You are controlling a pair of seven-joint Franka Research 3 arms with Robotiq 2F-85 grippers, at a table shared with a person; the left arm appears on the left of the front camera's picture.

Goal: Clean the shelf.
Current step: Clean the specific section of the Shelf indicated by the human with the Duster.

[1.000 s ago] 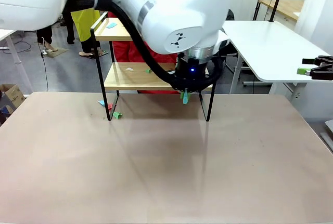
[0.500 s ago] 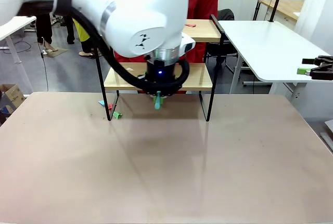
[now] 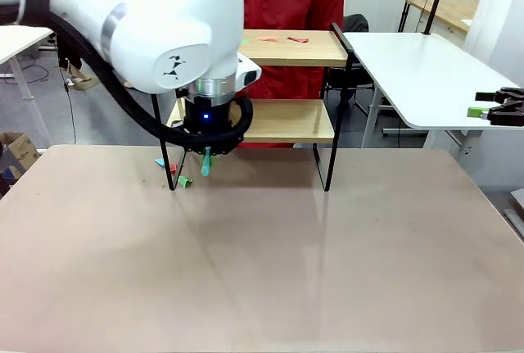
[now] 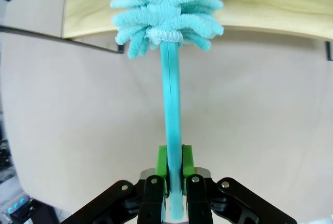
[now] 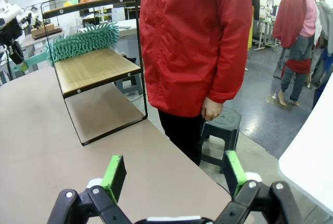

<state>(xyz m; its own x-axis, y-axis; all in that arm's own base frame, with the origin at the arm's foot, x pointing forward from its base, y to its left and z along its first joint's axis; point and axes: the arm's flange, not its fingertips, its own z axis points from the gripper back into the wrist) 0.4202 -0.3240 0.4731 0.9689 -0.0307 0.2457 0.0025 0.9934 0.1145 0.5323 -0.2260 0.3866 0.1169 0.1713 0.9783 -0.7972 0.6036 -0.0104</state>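
The shelf [image 3: 288, 120] stands at the table's far side, two wooden boards in a thin black frame. My left gripper [image 3: 205, 156] hangs at its left front leg, shut on the handle of a teal duster [image 4: 171, 125]. The fluffy duster head [image 4: 166, 5] rests on the left end of the lower board [image 4: 270, 0]. The right wrist view has the duster head [image 5: 83, 41] lying on the shelf [image 5: 96, 70]. Small red and green scraps [image 3: 282, 39] lie on the top board. My right gripper [image 3: 490, 105] waits open at the far right, and nothing sits between its jaws [image 5: 174, 174].
Several paper scraps [image 3: 182, 179] lie on the table by the shelf's left front leg. A person in a red jacket [image 5: 197, 42] stands behind the shelf beside a dark stool [image 5: 223, 125]. A white table [image 3: 417, 66] adjoins at the right.
My left arm has swept leftward along the lower board with the duster, from the right leg to the left end. The right gripper has stayed put.
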